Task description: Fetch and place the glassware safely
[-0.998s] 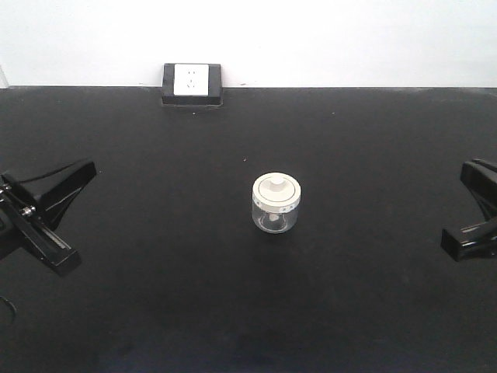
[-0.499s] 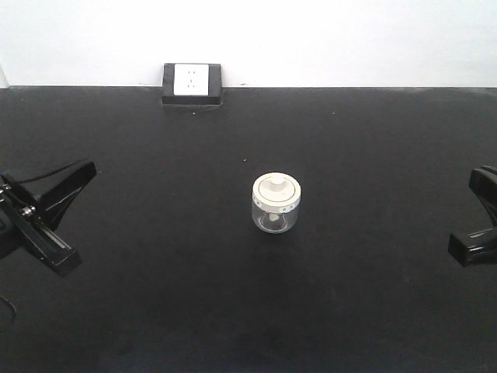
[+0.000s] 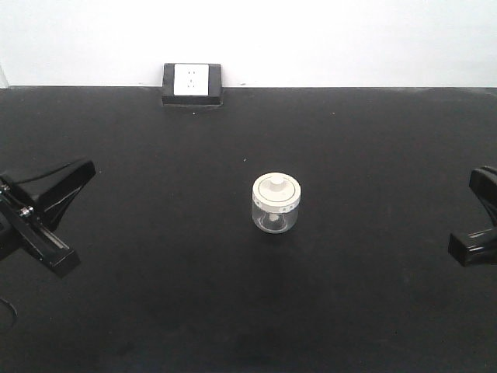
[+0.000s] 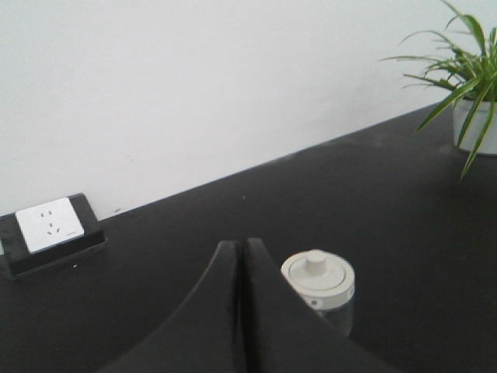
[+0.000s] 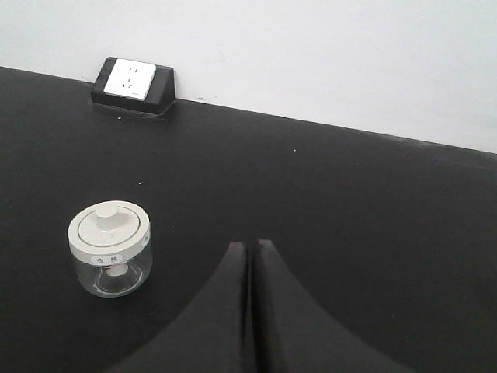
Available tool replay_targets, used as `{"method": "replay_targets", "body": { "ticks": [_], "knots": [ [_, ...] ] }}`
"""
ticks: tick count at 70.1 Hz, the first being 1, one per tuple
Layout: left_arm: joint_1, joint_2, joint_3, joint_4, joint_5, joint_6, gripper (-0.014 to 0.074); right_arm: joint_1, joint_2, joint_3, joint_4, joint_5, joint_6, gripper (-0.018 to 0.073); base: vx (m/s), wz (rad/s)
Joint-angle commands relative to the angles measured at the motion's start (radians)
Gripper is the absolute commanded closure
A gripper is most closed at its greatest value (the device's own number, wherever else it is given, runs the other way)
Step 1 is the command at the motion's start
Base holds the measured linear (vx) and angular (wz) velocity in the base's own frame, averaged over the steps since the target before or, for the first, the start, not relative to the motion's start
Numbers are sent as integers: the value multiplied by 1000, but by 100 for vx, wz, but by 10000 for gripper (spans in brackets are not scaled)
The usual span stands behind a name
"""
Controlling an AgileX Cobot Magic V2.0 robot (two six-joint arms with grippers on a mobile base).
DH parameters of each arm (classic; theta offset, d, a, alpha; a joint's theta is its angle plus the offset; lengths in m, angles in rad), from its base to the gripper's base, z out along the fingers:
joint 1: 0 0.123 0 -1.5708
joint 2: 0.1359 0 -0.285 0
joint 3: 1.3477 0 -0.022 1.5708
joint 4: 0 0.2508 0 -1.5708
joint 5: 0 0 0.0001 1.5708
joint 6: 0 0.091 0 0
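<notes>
Plainly the fetch has not begun: the jar (image 3: 276, 204) stands upright and lidded at the middle of the worktop (image 3: 155, 295), well apart from both arms. The left end effector (image 4: 241, 311) and right end effector (image 5: 250, 311) each show fingers pressed together, clenched on nothing. Next, I judge, one arm must spread its fingers, reach in and close gently round the glass body below the lid. Both arms are cut off at the front view's edges; no target spot for placing is evident. A socket (image 3: 192, 81) sits at the back.
</notes>
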Motion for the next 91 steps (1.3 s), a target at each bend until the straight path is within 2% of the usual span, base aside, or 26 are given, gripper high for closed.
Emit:
{"method": "replay_targets", "body": {
  "ticks": [1, 14, 24, 43, 50, 56, 70, 80, 91],
  "knots": [
    [-7, -16, 11, -125, -70, 10, 603, -5, -3, -28, -8, -58, 3, 567, 0, 0],
    [-7, -149, 110, -308, -2, 148, 603, -5, -3, -28, -8, -57, 3, 567, 0, 0],
    [-7, -288, 177, -437, 117, 231, 603, -5, -3, -28, -8, -56, 3, 567, 0, 0],
    [-7, -510, 197, -525, 457, 264, 603, -5, -3, -28, -8, -56, 3, 567, 0, 0],
    [-7, -561, 197, -570, 563, 309, 603, -5, -3, -28, -8, -56, 3, 567, 0, 0],
    [-7, -600, 197, -651, 630, 386, 603, -5, -3, -28, -8, -56, 3, 567, 0, 0],
    [-7, -696, 197, -881, 801, 633, 603, -5, -3, -28, -8, -56, 3, 567, 0, 0],
    [-7, -784, 197, -945, 935, 753, 603, -5, -3, -28, -8, -56, 3, 567, 0, 0],
    [-5, -876, 227, -944, 1016, 754, 603, -5, -3, -28, -8, -56, 3, 567, 0, 0]
  ]
}}
